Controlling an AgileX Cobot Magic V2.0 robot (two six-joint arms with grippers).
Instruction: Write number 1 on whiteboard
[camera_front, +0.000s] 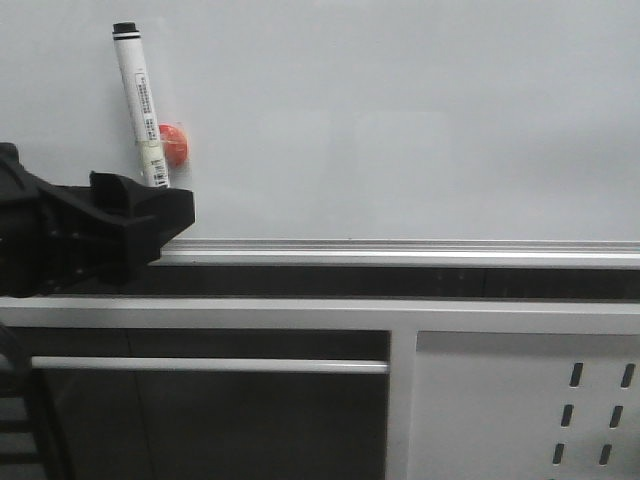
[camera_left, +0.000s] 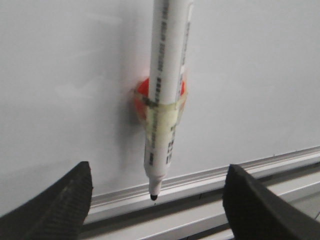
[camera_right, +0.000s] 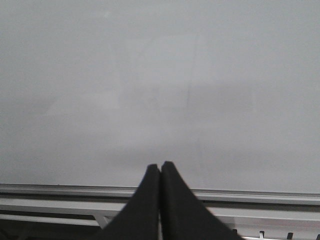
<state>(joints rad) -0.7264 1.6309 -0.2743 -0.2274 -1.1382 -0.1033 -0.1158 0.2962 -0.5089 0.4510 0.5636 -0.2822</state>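
Both arms are matte black: the left pincer (camera_left: 156, 200) has ribbed, rounded fingers; the right pincer (camera_right: 160, 172) smooth, tapered ones.

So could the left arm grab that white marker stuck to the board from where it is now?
Probably yes. The left gripper is open, its fingers either side of the marker with nothing between; the pen hangs taped to an orange magnet on the whiteboard.

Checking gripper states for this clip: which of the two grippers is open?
The left gripper: its jaws stand wide apart on either side of the marker taped to the whiteboard. The right gripper has its fingertips pressed together.
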